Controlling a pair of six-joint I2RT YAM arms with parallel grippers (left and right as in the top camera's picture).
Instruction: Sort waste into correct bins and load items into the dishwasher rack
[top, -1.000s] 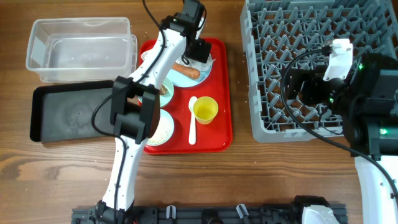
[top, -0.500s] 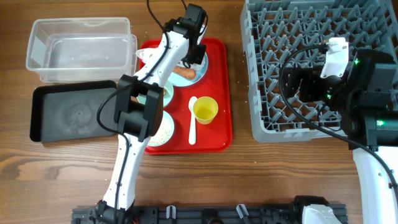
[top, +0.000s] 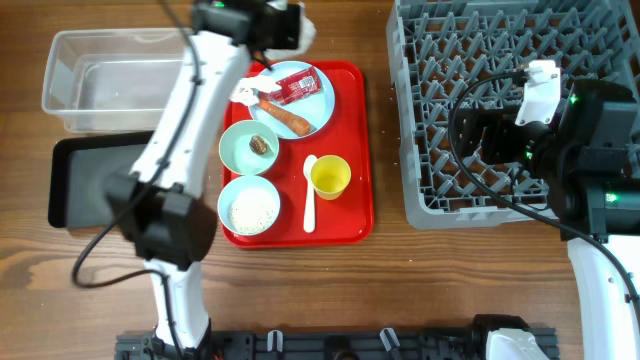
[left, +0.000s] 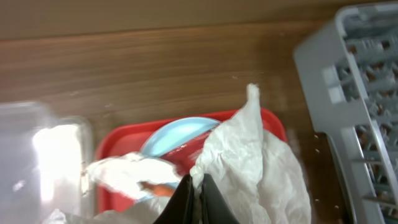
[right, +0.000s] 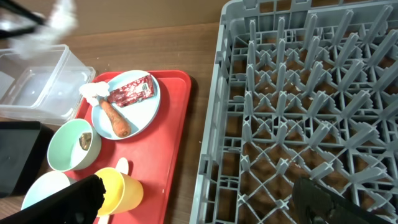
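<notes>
A crumpled white napkin (left: 261, 165) hangs from our left hand (left: 194, 198), which is clenched on its edge. Near this hand, toward the robot's base, we see the pale blue plate (top: 315, 110) on the red tray (top: 355, 120). The plate carries a second napkin (top: 246, 92), the red wrapper (top: 298, 85) and the orange carrot. To the left of the hand stands the clear tub (top: 120, 85), and the black tray (top: 90, 185) lies just beside it. Farther from the hand, on the same red tray, are the first mint bowl (top: 235, 155) with a brown lump (top: 260, 144), the second mint bowl (top: 225, 190) with rice (top: 250, 210), the white spoon (top: 309, 195) and the yellow cup (top: 330, 177). Our right hand (right: 205, 202) is released, fingers wide apart, above the grey rack (right: 298, 93) on the bench (top: 400, 290).
</notes>
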